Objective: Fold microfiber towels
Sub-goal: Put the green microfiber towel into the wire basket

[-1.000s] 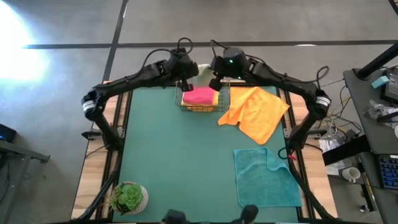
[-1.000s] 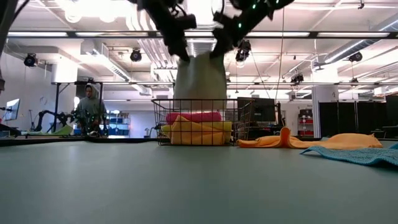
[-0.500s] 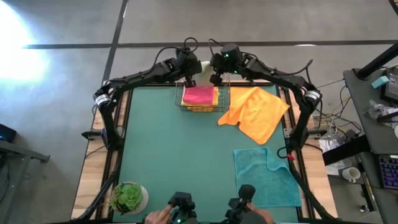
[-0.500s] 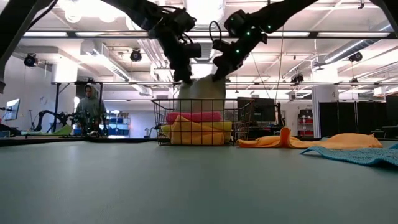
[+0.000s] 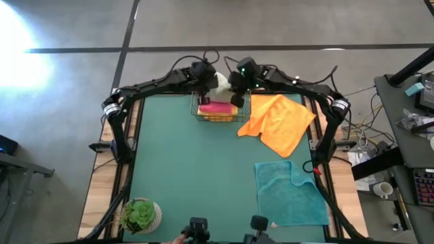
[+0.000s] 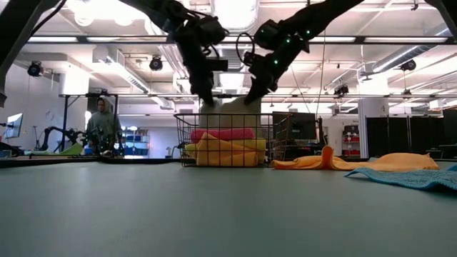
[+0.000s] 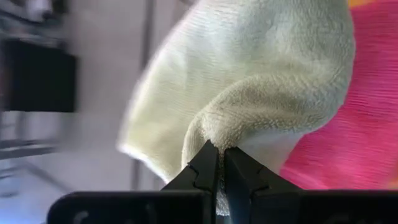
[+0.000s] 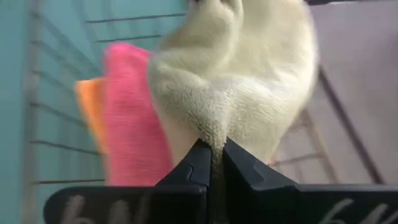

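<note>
A pale sage towel [image 5: 220,82] hangs bunched between my two grippers over the far part of a wire basket [image 6: 184,140]. Both grippers are shut on it: the left [image 6: 206,101] on its left top corner, the right [image 6: 250,98] on its right one. Its lower part drops behind the basket's rim. In the basket a pink towel [image 5: 216,107] lies on a yellow towel [image 6: 223,152]. An orange towel [image 5: 278,122] lies crumpled on the mat right of the basket. A teal towel [image 5: 289,194] lies flat at the near right. My left gripper [image 7: 219,157] pinches a gathered fold at the towel's upper edge [image 7: 231,127] between its two fingertips, slanting down from the left. The cloth bulges beyond the fingers, slack. My right gripper [image 8: 213,151] pinches a bunched fold at the other upper corner [image 8: 214,121] between its fingertips, slanting down from the right. The towel sags slack between the two holds.
A potted plant [image 5: 140,215] stands at the near left corner of the green mat [image 5: 183,169]. Beyond the table a person [image 6: 104,127] stands in the room. A desk with gear [image 5: 413,115] is off the table's right side.
Both grippers have sunk toward the basket and tipped further downward, staying shut. The pale towel, which hung long and high above the basket, has come down with them; only its bunched top now shows above the rim.
</note>
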`<state>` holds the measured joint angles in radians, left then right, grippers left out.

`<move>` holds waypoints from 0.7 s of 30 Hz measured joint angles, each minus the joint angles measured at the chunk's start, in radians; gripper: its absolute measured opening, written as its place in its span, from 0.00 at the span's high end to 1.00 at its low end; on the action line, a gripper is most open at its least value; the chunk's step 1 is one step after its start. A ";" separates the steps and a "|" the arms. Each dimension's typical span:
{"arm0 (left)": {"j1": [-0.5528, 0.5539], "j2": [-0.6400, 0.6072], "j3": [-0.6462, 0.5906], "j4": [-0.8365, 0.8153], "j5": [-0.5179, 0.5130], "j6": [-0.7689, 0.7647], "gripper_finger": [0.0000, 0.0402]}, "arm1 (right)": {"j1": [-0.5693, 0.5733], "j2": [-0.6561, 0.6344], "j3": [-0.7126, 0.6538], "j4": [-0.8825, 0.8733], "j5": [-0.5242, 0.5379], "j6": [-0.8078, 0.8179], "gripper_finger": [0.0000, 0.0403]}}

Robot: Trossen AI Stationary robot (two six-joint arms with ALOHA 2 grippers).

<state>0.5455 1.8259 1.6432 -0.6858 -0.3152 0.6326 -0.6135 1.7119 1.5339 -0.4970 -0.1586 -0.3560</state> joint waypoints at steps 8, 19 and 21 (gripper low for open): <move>-0.001 -0.001 -0.018 -0.137 0.140 -0.100 1.00 | 0.048 0.000 -0.002 -0.071 -0.040 0.063 0.97; -0.017 -0.010 -0.019 -0.337 0.276 -0.156 0.87 | 0.082 0.000 -0.009 -0.179 -0.119 0.080 0.97; -0.024 -0.010 -0.021 -0.371 0.288 -0.156 0.86 | 0.083 0.000 -0.012 -0.179 -0.123 0.087 0.97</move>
<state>0.5212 1.8160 1.6222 -1.0571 -0.0274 0.4770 -0.5306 1.7119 1.5223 -0.6756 -0.2812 -0.2693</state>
